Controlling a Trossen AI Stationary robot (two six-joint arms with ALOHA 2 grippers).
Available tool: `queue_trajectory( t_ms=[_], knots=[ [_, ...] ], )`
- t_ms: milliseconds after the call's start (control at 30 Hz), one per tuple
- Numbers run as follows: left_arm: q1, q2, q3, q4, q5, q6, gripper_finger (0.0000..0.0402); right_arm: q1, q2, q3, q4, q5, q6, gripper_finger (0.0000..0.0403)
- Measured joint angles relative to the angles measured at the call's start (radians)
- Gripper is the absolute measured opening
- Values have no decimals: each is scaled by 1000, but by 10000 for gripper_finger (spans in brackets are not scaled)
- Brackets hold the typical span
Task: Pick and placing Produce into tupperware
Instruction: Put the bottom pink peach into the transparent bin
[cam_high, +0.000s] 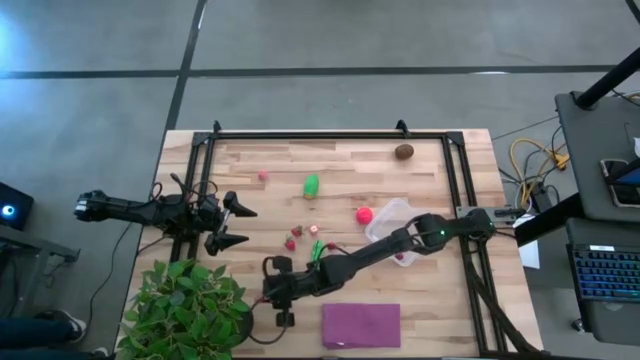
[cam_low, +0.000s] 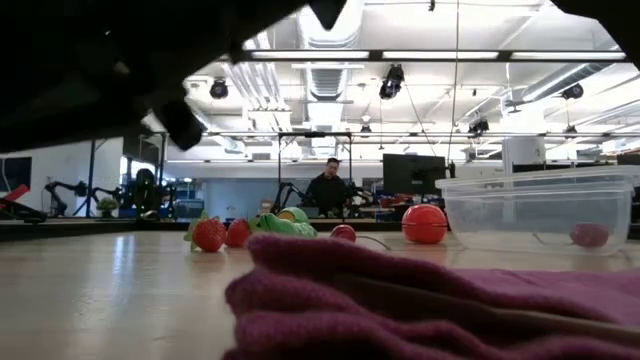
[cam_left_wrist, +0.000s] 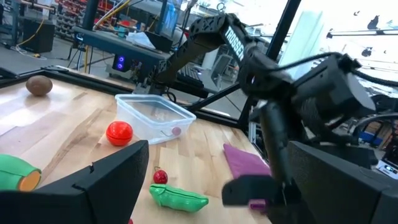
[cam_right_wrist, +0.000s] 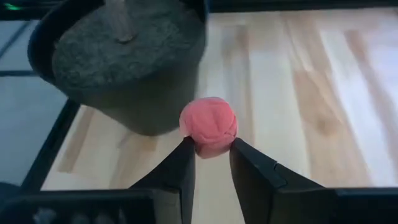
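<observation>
Gripping a pink berry (cam_right_wrist: 208, 126) beside the plant pot (cam_right_wrist: 124, 68), the right gripper (cam_right_wrist: 211, 152) is clamped; lift straight, then carry to the tupperware (cam_high: 392, 222). Left gripper (cam_high: 232, 225) waits, fingers apart.

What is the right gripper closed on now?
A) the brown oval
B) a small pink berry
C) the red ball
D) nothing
B: in the right wrist view the right gripper pinches a small pink berry between its fingertips, next to the plant pot.

Low view: purple cloth (cam_low: 420, 300) blurred, hides table front; dark arm (cam_low: 110, 60) blocks top left; person (cam_low: 328, 188) too small.
</observation>
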Motion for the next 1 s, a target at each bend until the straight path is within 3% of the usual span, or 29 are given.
queue_trajectory(
  t_ms=[233,433,700,900,1000],
  knots=[
    [0,1,0,-2,0,0,367,13,-98,-1,-280,34,-3,86],
    [0,0,0,0,0,0,367,38,-224,0,-470,190,39,86],
    [0,0,0,0,0,0,367,35,-382,-5,-942,371,279,86],
    [0,1,0,0,0,0,367,34,-435,-35,-1283,391,512,86],
    [0,-1,0,0,0,0,367,34,-448,-76,-1354,390,576,86]
  ],
)
